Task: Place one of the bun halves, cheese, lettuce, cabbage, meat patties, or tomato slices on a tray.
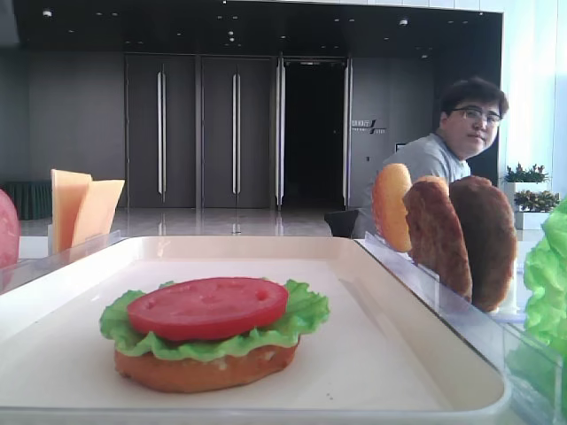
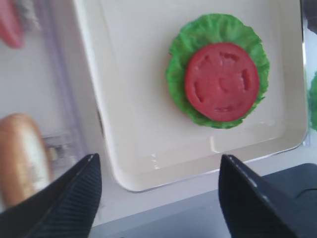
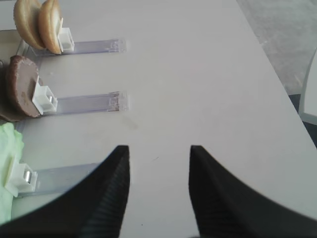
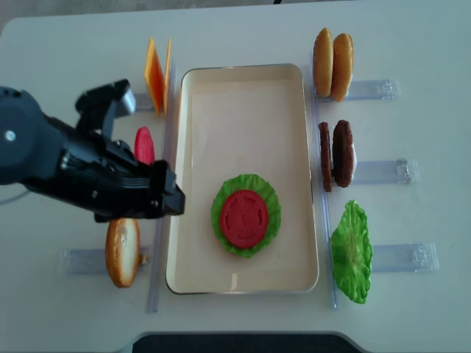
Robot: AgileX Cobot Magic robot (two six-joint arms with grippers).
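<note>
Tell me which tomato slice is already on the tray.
The tomato slice lying flat on the lettuce in the tray. The other tomato slice stands on edge in a holder left of the tray.

No text can be read; a small sign [image 1: 367, 127] on the dark wall shows in the low front view, too blurred to make out.

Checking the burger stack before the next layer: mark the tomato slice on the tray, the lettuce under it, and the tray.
tomato slice [image 4: 243, 218], overhead view, centre of its red face.
lettuce [image 4: 221, 200], overhead view, ruffled rim left of the tomato.
tray [image 4: 243, 110], overhead view, bare floor in its far half.
</note>
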